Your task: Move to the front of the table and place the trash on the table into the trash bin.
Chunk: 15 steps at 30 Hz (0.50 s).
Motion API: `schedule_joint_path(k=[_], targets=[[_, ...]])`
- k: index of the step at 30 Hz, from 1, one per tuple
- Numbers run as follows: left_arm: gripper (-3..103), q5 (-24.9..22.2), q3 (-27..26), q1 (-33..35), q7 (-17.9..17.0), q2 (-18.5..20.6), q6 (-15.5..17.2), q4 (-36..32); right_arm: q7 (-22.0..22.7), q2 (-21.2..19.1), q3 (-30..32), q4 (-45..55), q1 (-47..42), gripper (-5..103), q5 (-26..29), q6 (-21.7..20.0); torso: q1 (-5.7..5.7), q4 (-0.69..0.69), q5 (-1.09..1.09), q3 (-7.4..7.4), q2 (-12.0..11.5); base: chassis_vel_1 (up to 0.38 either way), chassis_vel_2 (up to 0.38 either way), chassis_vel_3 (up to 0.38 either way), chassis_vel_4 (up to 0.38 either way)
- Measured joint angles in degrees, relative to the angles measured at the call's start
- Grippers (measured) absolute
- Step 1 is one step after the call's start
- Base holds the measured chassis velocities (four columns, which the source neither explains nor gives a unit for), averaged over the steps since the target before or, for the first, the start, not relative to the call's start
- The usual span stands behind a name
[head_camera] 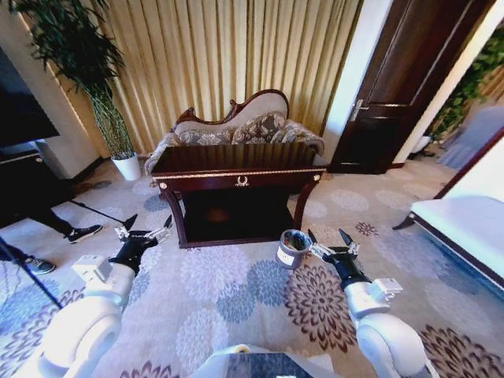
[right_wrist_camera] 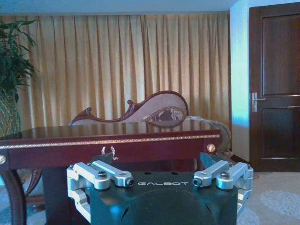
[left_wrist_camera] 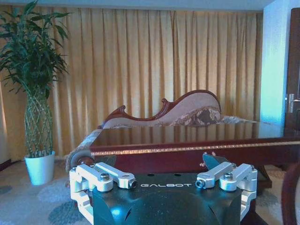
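Note:
The dark wooden table (head_camera: 236, 170) with gold trim stands straight ahead across a stretch of carpet, and its top looks bare; the trash is out of view. The same table's front edge shows in the left wrist view (left_wrist_camera: 197, 148) and the right wrist view (right_wrist_camera: 112, 140). The small dark trash bin (head_camera: 293, 248) with a silvery rim stands on the carpet in front of the table's right leg. My right gripper (head_camera: 327, 236) is open, held just to the right of the bin. My left gripper (head_camera: 150, 224) is open and empty, level with the table's left leg.
A floral sofa (head_camera: 244, 126) sits behind the table against gold curtains. A plant in a white pot (head_camera: 126, 165) stands at the back left, a dark door (head_camera: 402, 87) at the back right. A white bench (head_camera: 465, 224) lies to the right; a person's shoe (head_camera: 83, 232) at the left.

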Motion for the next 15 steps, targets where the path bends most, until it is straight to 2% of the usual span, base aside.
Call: schedule_joint_path(k=[4, 8, 9, 13, 15], targets=[[100, 0.2, 0.1, 0.11, -0.01, -0.09, -0.27, 0.0, -0.03, 0.03, -0.06, -0.37, 0.04, 100, -0.29, 1.46, 0.0, -0.02, 0.07, 0.0, 0.0, 0.371, -0.365, -0.365, 0.352], [100, 0.27, 0.11, 0.33, -0.02, -0.22, -0.35, 0.01, -0.14, 0.13, -0.14, -0.74, 0.2, 100, -0.61, 2.02, -0.04, 0.0, -0.04, -0.02, 0.02, 0.306, -0.355, -0.282, 0.339], [100, 0.31, 0.11, 0.38, -0.02, -0.27, -0.39, 0.0, -0.17, 0.22, -0.16, -0.88, 0.21, 100, -0.62, 2.05, -0.09, -0.01, 0.06, -0.04, 0.05, 0.22, -0.223, -0.26, 0.2], [100, 0.41, 0.18, 0.66, -0.05, -0.64, -0.69, 0.0, -0.2, 0.56, -0.11, -1.75, 0.4, 100, -0.76, 2.09, -0.09, 0.03, 0.02, -0.05, 0.08, 0.069, -0.007, -0.072, 0.124], [100, 0.41, 0.69, 0.82, -0.13, -1.17, -0.96, 0.0, -0.2, 0.75, 0.16, -2.7, 0.56, 100, -0.87, 2.09, -0.07, -0.01, 0.02, -0.03, 0.05, 0.013, 0.041, -0.021, -0.02]])
